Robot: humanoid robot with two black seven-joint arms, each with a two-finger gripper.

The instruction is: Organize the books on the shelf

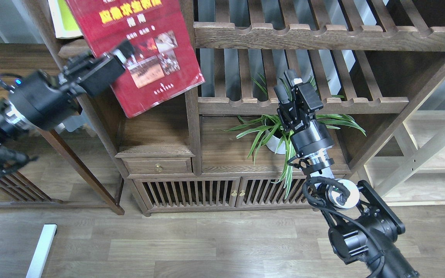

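Lifting the red book [145, 50] toward the shelf [70, 48], the left pincer [124, 52] grips it by its lower left edge, one finger across the cover; the book hangs tilted in front of the bookcase post [191, 116], its top cut off by the upper edge of the view, its lower corner jutting past the post to the right; the shelf shows only as a short strip of rounded brown edge to the left of the post, mostly hidden behind the book and the arm. A yellow-green book [64, 19] lies on that shelf, well left of the post, only a sliver of it in sight; the lavender book is not visible. The right pincer [290, 83] holds nothing and hovers to the right of the post, in front of a slatted rack [303, 103] and above a potted plant [276, 131]; its fingers look near each other, but whether they are parted cannot be told from this angle. By the look of it the task is partway through: one book appears placed, the red one is in the air and not yet on the board; setting it down and squaring it with the others remains.
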